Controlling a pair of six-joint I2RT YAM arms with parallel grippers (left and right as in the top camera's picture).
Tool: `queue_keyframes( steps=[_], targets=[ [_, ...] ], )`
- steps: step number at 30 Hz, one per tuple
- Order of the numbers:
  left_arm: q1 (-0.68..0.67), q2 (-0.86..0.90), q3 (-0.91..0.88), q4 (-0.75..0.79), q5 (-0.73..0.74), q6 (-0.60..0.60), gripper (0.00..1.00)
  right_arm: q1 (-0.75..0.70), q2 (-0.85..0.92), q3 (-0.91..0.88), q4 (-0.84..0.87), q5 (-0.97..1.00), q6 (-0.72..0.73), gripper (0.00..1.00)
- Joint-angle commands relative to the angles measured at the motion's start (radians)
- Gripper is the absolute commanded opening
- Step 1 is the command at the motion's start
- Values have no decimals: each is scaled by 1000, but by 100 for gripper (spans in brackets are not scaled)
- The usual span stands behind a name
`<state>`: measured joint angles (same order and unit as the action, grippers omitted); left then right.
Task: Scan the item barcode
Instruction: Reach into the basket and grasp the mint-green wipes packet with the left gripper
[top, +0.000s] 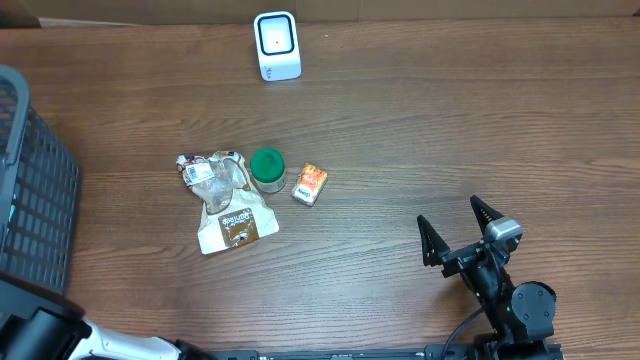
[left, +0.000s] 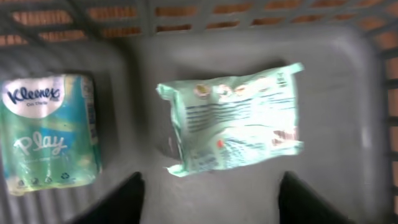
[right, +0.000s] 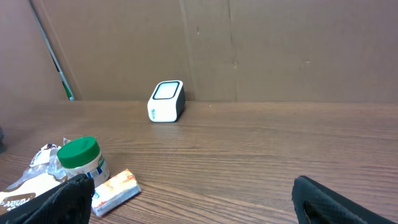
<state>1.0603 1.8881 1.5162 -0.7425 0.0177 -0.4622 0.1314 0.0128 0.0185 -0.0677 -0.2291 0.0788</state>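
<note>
In the left wrist view, a pale green packet lies flat on the grey basket floor. It sits just beyond my left gripper, whose dark fingers stand apart with nothing between them. A Kleenex tissue pack lies to the packet's left. The white barcode scanner stands at the table's far edge, also in the right wrist view. My right gripper rests open and empty at the front right of the table.
The dark mesh basket fills the left edge. Mid-table lie a green-lidded jar, an orange pack, a brown pouch and a clear bag. My left arm shows at the bottom left.
</note>
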Motion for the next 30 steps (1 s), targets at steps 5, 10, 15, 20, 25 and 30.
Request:
queue_keyframes(
  steps=[5,10,15,20,25,30],
  targets=[
    [-9,162,-7,13,-67,-6,69,-3,-10,-10,6,4,7,100],
    [-14,238,-7,89,-69,-6,75,-3,-10,-10,6,4,7,100],
    [-21,282,-7,135,-67,-6,73,-3,-10,-10,6,4,7,100],
    [-28,299,-7,159,-68,-6,68,-3,-10,-10,6,4,7,100],
    [-29,299,-7,168,-66,14,4,-3,-10,-10,6,4,7,100],
    [-29,290,-6,140,-19,47,4,-3,-10,-10,6,4,7,100]
  ],
)
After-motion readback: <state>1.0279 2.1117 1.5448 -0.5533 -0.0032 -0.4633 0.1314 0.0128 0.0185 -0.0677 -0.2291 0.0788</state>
